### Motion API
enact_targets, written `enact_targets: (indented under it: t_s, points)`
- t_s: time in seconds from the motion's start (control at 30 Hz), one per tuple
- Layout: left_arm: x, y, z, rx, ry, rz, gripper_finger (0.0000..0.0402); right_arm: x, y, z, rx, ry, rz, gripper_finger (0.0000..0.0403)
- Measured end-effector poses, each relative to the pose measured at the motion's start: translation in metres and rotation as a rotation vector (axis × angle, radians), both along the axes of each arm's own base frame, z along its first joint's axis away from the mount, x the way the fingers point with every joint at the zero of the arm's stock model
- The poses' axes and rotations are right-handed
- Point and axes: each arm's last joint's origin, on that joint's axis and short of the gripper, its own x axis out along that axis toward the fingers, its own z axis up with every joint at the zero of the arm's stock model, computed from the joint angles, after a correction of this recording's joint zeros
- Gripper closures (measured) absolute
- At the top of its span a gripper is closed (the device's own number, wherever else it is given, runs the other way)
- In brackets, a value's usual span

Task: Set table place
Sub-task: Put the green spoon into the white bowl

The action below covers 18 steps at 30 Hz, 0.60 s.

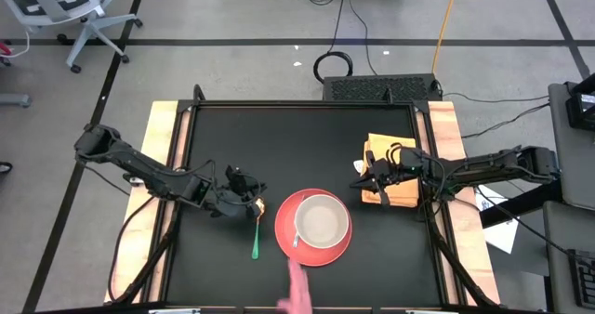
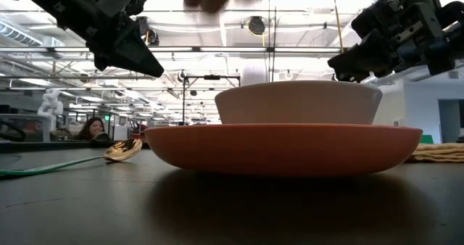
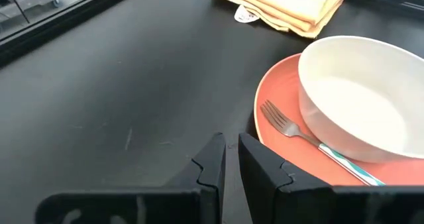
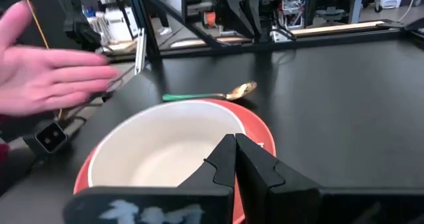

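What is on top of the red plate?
A white bowl sits on the red plate, and the bowl looks empty. A fork lies on the plate's rim beside the bowl. The plate's middle is hidden under the bowl.

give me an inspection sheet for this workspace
surface: black table, mostly bare
job's things: white bowl on red plate; fork on the plate beside the bowl; spoon left of the plate; yellow napkin to the right
clutter: nothing seen
grippers: left gripper above the spoon, jaws nearly closed, holding nothing; right gripper at the napkin's edge, shut, empty
cables: cable on the floor behind the table
surroundings: person's hand reaching in at the near edge; office chair
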Motion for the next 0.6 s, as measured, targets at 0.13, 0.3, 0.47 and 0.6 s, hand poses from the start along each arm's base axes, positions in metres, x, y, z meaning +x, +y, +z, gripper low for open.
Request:
enact_targets:
  t_s: [0.13, 0.3, 0.47, 0.6]
  points:
    - [0.000, 0.000, 0.000, -0.002, 0.001, -0.003, 0.0355, -0.001, 0.000, -0.004, -0.012, 0.040, 0.004, 0.0403]
    - [0.000, 0.000, 0.000, -0.002, 0.000, -0.003, 0.0355, -0.002, 0.000, -0.009, -0.021, 0.093, 0.008, 0.0403]
    - [0.000, 0.000, 0.000, -0.003, 0.000, -0.003, 0.0355, -0.003, 0.000, -0.011, -0.017, 0.105, 0.008, 0.0403]
    - [0.000, 0.000, 0.000, -0.002, 0.000, -0.003, 0.0355, -0.003, 0.000, -0.012, -0.013, 0.126, 0.008, 0.0403]
